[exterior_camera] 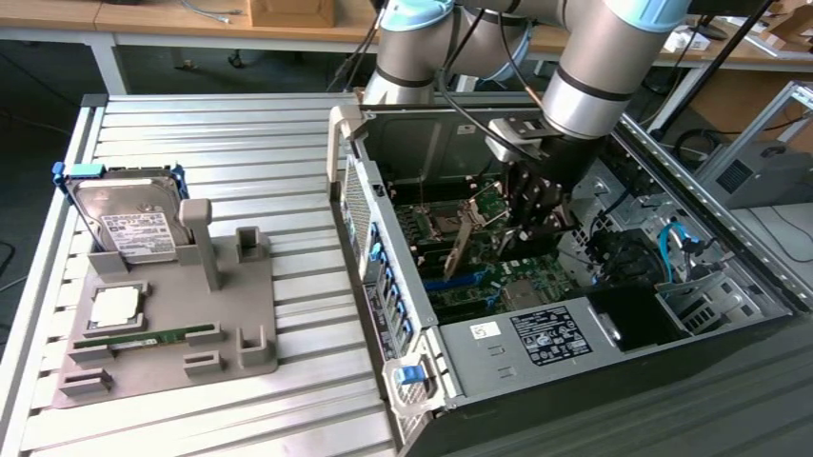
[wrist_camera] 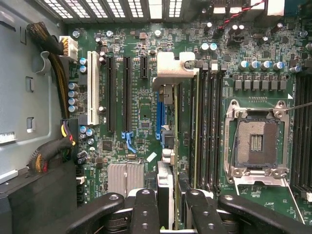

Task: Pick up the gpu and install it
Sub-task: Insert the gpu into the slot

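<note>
Currently pinching the gpu [wrist_camera: 165, 180] edge-on between the fingers [wrist_camera: 145, 209], inside the open computer case [exterior_camera: 559, 333]. Holds it upright, reaching past the fingertips over the green motherboard [wrist_camera: 141, 107], silver bracket [wrist_camera: 171, 68] at the far end. Hangs just beside the blue slot [wrist_camera: 160, 114]; seated or not, cannot tell. Stands apart from the CPU socket [wrist_camera: 256, 144].

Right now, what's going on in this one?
The robot arm's hand holds the gpu edge-on inside the open computer case, over the expansion slots of the motherboard. The card does not look seated in a slot yet. Outside, a hard drive stands on the grey holder.
</note>
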Tool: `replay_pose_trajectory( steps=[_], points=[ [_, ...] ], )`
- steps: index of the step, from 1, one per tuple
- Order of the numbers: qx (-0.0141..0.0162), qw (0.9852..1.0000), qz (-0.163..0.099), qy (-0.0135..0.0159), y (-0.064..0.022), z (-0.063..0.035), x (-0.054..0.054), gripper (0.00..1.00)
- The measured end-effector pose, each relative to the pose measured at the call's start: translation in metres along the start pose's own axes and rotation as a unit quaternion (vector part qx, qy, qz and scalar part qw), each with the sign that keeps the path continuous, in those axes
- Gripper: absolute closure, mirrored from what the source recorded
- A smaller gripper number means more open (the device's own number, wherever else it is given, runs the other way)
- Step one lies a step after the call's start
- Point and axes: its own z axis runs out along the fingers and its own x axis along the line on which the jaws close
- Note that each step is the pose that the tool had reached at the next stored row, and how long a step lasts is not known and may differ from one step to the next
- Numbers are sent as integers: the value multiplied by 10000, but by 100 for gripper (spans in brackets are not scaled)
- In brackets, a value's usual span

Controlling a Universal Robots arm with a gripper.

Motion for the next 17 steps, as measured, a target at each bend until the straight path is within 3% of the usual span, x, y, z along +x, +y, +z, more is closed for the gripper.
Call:
replay_pose_trajectory(
  steps=[17],
  points=[
    [0,10000,0,16,39,27,-2,73]
  ],
)
